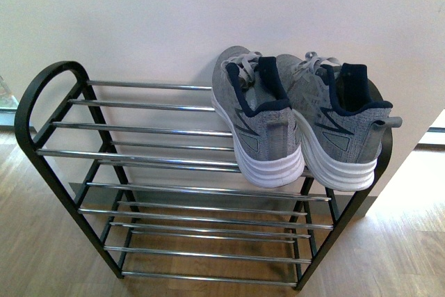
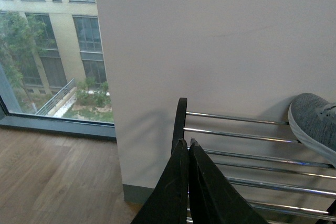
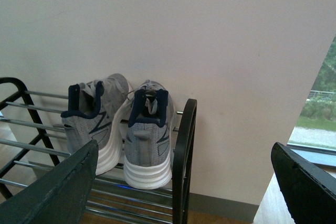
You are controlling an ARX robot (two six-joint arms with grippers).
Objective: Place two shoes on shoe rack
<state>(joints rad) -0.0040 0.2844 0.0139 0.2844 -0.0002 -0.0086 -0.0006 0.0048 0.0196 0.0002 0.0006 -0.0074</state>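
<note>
Left gripper points at the shoe rack end with fingers clenched and empty, while right gripper, fingers spread wide, faces the two shoes on the top tier.

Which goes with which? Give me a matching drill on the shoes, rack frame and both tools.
Things:
1. shoes
2. rack frame
3. left tool
4. right tool

States:
a. open
b. black
c. on the top tier
d. shut

Pairs: 1-c, 2-b, 3-d, 4-a
</note>
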